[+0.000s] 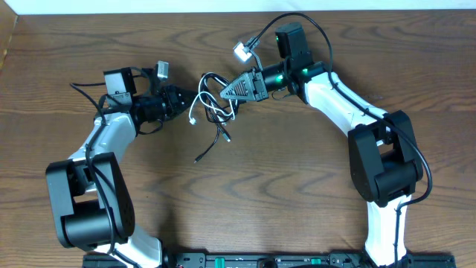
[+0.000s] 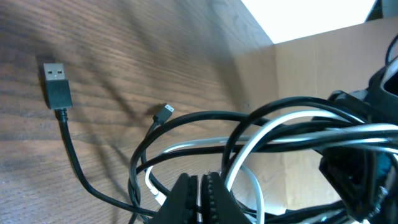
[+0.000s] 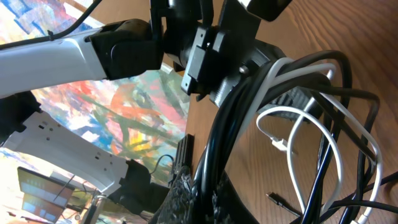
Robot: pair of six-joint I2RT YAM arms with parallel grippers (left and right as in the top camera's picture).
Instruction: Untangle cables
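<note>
Surface of brown wood spread wide beneath me; cables, black and white, tangled mid-surface between my pincers; my right pincer clamps the bundle, my left pincer is closed at its edge; black USB plug lies flat

I looked down on a dark brown wood-grain surface, a pale strip along its far edge, a tan cardboard panel upright there, bright white above it, a multicoloured painted backdrop behind.
</note>
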